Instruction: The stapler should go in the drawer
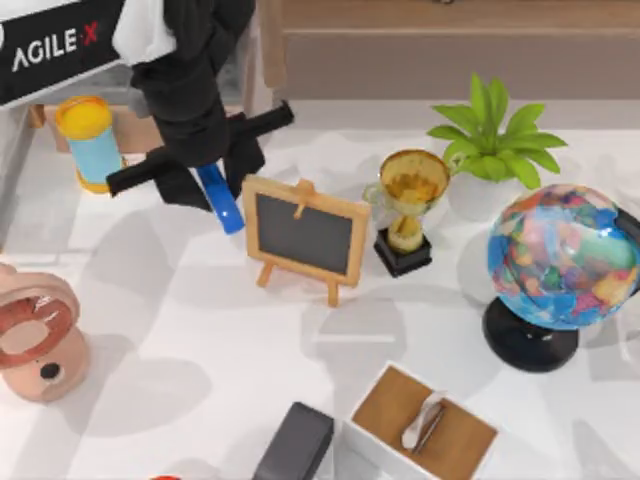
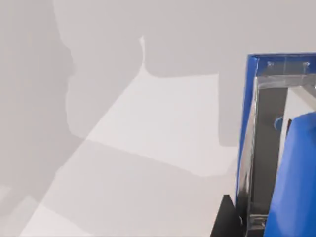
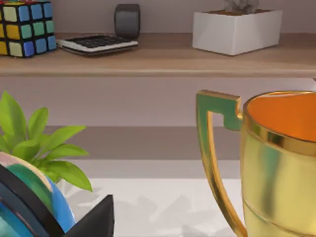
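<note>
The stapler [image 1: 222,205], a narrow glossy blue bar, sticks out from under my left gripper [image 1: 205,182] at the table's back left, just left of the little chalkboard. The gripper is shut on it. In the left wrist view the stapler [image 2: 259,143] shows close up with its blue shell and metal insert, held above the white tabletop, with a black fingertip [image 2: 224,217] beside it. The drawer [image 1: 450,60], wide with a tan rim and a grey inside, lies at the back left, behind the left arm. A dark fingertip [image 3: 94,219] of my right gripper shows beside the globe.
A chalkboard [image 1: 305,238], gold trophy [image 1: 408,205], potted plant [image 1: 495,140] and globe [image 1: 560,265] stand across the middle and right. A blue cylinder with yellow caps [image 1: 88,145] is back left, a pink device [image 1: 35,335] at the left. A dark block [image 1: 295,440] and white tray [image 1: 425,425] sit in front.
</note>
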Tool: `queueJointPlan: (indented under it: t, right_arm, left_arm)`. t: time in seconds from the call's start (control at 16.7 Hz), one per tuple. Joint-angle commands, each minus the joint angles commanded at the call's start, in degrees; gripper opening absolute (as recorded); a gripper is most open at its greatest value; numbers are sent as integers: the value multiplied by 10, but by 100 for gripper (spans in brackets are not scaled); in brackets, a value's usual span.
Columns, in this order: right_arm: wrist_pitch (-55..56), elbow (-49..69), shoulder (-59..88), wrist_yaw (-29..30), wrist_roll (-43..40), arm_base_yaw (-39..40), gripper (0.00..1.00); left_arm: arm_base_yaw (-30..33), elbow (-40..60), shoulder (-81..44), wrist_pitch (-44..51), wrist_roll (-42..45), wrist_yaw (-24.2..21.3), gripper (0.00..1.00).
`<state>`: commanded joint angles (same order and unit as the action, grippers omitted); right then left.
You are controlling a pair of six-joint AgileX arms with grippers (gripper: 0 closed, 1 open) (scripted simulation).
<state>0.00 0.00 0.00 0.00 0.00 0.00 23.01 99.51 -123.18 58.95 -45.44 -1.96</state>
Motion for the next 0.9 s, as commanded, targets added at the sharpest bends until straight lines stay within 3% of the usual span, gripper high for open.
queueJointPlan:
  t: [0.24, 0.6, 0.9]
  right_arm:
    - [0, 0, 0, 0, 0, 0, 100]
    - [0, 0, 0, 0, 0, 0, 100]
    - [0, 0, 0, 0, 0, 0, 100]
  left_arm:
    - [-16, -38, -26, 1, -30, 26, 0]
    - [-14, -32, -29, 1, -23, 28, 0]
    - [-6, 65, -65, 22, 93, 50, 0]
